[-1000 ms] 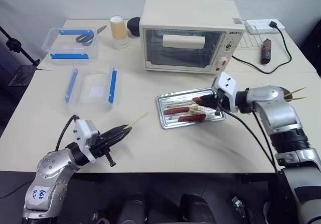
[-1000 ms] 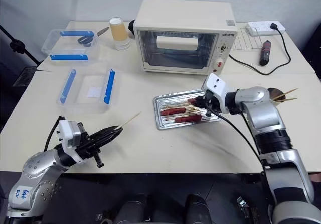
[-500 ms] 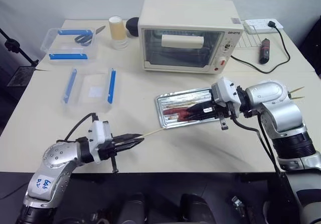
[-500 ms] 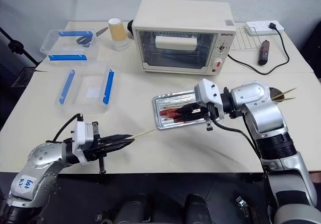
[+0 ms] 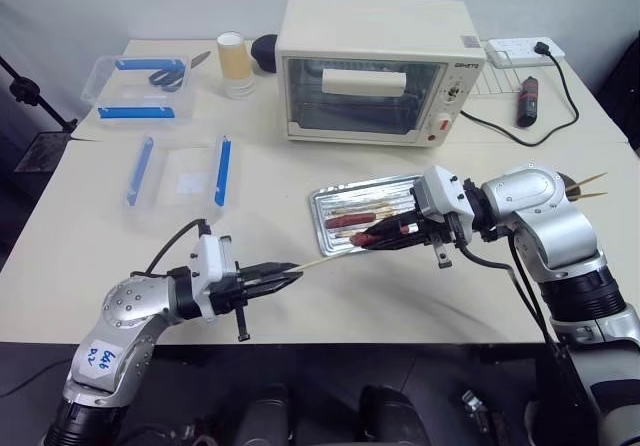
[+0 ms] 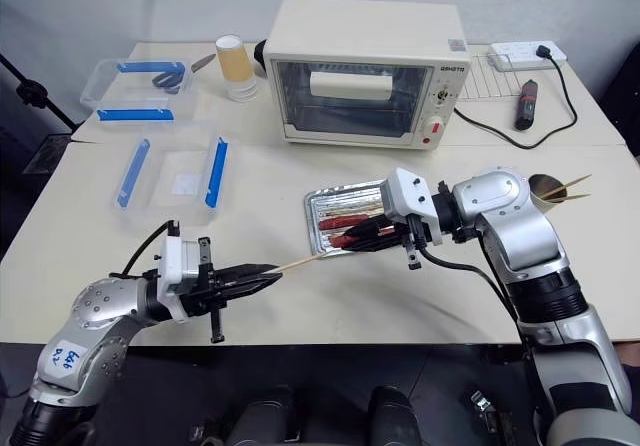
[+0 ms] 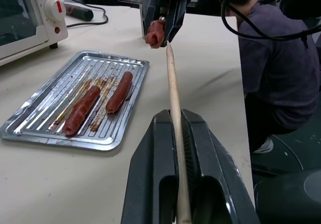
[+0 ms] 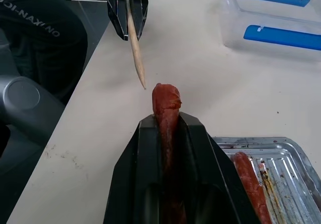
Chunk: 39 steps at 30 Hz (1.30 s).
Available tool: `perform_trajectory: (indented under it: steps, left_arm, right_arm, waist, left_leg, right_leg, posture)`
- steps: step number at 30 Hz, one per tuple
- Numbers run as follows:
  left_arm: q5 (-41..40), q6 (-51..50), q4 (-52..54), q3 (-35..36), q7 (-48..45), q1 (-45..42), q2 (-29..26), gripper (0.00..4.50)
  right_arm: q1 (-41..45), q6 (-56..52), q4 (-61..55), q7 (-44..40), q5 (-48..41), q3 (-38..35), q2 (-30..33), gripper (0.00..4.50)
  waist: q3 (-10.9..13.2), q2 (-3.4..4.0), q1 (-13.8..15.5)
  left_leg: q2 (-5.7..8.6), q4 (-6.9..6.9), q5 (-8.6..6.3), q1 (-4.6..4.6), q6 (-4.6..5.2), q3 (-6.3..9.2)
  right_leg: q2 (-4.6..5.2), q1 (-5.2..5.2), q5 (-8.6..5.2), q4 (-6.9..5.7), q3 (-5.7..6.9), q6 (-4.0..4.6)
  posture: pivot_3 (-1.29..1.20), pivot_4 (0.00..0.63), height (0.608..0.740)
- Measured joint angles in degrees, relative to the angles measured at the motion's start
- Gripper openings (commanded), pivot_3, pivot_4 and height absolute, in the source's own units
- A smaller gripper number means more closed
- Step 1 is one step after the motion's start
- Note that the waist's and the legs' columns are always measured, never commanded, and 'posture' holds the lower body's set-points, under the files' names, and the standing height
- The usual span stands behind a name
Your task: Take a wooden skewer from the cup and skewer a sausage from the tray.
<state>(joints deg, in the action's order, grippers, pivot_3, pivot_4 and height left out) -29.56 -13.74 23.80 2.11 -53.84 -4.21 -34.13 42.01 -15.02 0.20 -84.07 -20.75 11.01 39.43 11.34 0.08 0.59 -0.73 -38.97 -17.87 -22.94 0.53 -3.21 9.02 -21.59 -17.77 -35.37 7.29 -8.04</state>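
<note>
A pale cream desk (image 5: 300,296) carries everything, set against a light grey wall with dark floor showing at its near edge. At twelve o'clock stands a cream toaster oven (image 5: 378,68); at ten o'clock a yellowish cup stacked on a clear one (image 5: 235,64), with a clear box with blue clips (image 5: 140,88) beside it and a second such box (image 5: 180,173) nearer the middle. A white power strip (image 5: 520,50) lies at one o'clock. At three o'clock, behind the right arm, skewer tips (image 5: 588,186) stick out from the cup (image 6: 548,188), mostly hidden.

The metal tray (image 5: 322,220) sits near the desk's centre, streaked brown, with two sausages (image 7: 98,103) lying side by side in it.

The left hand (image 5: 285,279), at seven o'clock, is pressed together, pinching the wooden skewer (image 5: 325,261), whose tip points toward the tray. The right hand (image 5: 368,238), reaching in from three o'clock, is closed on a sausage (image 8: 165,108) lifted over the tray's near edge, its end facing the skewer's point. Tip and sausage are near but apart.

A person in dark clothing (image 7: 273,68) sits past the desk edge in the left wrist view.
</note>
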Motion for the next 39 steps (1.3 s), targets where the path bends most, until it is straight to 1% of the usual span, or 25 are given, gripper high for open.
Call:
perform_trajectory:
  steps: [5,26,31,39]
  left_arm:
    - [0.77,0.55,-0.23,-0.99,0.06,-0.05,0.77,0.0]
    - [0.5,0.6,-1.37,-0.46,0.16,-0.25,1.21,0.0]
    - [0.51,0.6,-1.4,-1.22,0.41,-1.88,2.04,0.0]
    - [0.55,0.13,-1.48,-2.57,0.41,-1.86,2.03,0.0]
  right_arm:
    - [-0.03,-0.19,-0.7,-0.08,0.0,0.0,0.0,0.34]
    - [-2.04,-0.23,-0.91,-0.59,-0.02,-0.02,1.57,0.34]
    - [-2.29,-0.42,-1.15,-0.59,-0.03,-0.02,1.57,0.34]
    - [-2.29,-1.15,-1.04,-0.59,-0.03,-0.02,1.57,0.34]
  waist:
    - [0.0,0.0,0.03]
    - [0.0,0.0,0.22]
    - [0.0,0.0,0.25]
    - [0.0,0.0,0.26]
  left_leg:
    - [0.0,0.0,0.0,0.0,0.0,0.0]
    - [0.0,-0.01,0.0,0.0,0.0,0.0]
    - [0.0,-0.03,0.0,0.0,0.0,-0.01]
    - [0.0,-0.04,0.0,0.0,0.0,-0.01]
  right_leg:
    - [0.0,0.0,0.0,0.0,0.0,0.0]
    - [0.0,0.01,0.0,0.0,0.0,0.0]
    - [0.0,0.01,0.0,-0.02,0.0,0.0]
    - [0.0,0.01,0.0,-0.01,-0.01,0.0]
  posture:
    - [0.0,0.15,0.74]
    - [0.0,0.15,0.74]
    - [0.0,0.15,0.74]
    - [0.0,0.15,0.74]
